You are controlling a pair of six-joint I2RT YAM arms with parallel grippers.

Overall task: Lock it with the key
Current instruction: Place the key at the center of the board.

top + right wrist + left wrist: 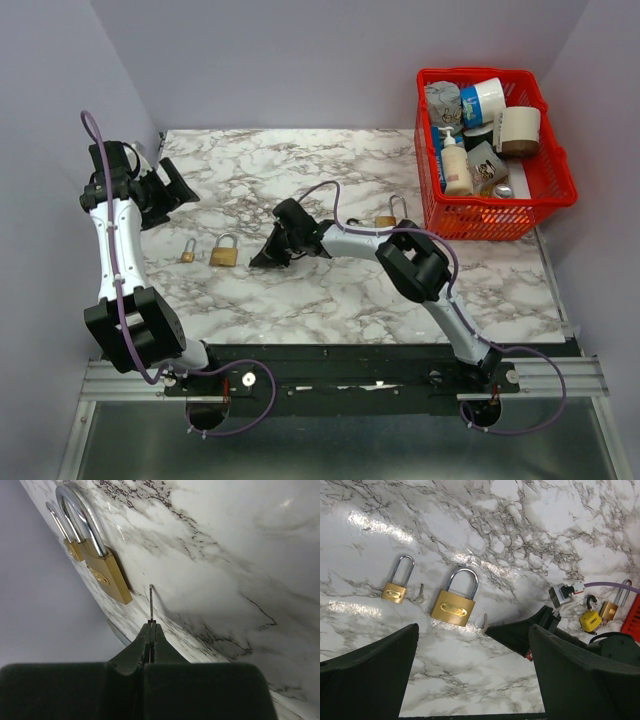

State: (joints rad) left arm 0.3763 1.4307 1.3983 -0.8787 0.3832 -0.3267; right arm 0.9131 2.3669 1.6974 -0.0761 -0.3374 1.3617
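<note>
Key [150, 602] is pinched flat in the right gripper [268, 255], tip just beside the larger brass padlock [224, 255] at its lower right corner. Padlock is laid flat, long axis crosswise to the key, keyway end judged nearest it. Left gripper [168, 196] is held spread, well off past the padlock's other side.

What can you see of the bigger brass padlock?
The bigger brass padlock has a rectangular body with an oval stamp and a steel shackle, apparently seated at both ends. It lies flat on the marble table, shackle toward the far side. The key in the right end effector is close, not touching.
</note>
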